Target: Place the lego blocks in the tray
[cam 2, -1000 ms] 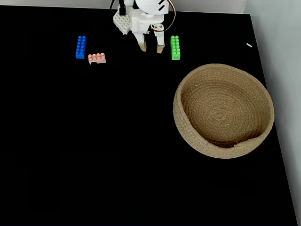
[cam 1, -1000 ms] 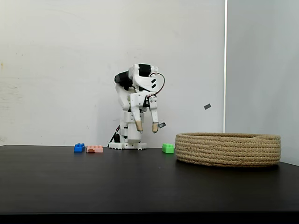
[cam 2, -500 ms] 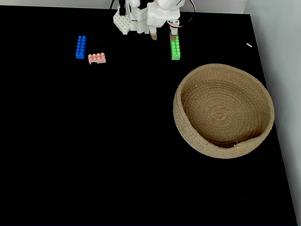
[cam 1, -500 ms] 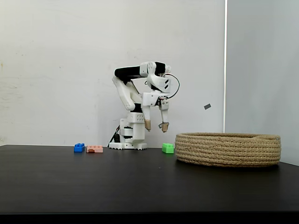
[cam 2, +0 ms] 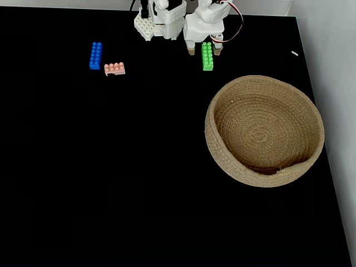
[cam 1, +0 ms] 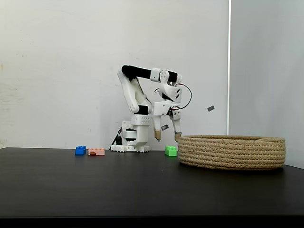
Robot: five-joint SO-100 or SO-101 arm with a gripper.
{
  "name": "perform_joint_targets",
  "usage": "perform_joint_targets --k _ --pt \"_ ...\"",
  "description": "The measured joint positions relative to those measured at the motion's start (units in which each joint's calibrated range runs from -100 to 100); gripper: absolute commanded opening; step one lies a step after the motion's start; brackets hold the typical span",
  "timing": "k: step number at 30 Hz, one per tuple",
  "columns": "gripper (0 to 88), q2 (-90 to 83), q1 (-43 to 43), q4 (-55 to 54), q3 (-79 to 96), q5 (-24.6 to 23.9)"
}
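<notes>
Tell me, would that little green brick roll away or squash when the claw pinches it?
Probably neither. The green brick looks like hard, boxy plastic lying flat on the table, so rolling seems unlikely. Being so small, it might twist between the open gripper fingers.

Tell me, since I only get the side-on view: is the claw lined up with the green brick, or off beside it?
Observer: From above, the open gripper straddles the green brick, one finger on each side of its far end.
Operator: Is that brick short, like it looks here?
Observer: No, from above it is long and narrow, pointing toward the basket.
Operator: Anything in the basket yet?
Observer: Nothing. The blue brick and pink brick lie on the table.
</notes>
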Motion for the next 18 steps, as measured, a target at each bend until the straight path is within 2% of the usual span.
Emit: perform_joint_targets --k 18 --pt "25.4 0.85 -1.95 -8.61 9.54 -0.15"
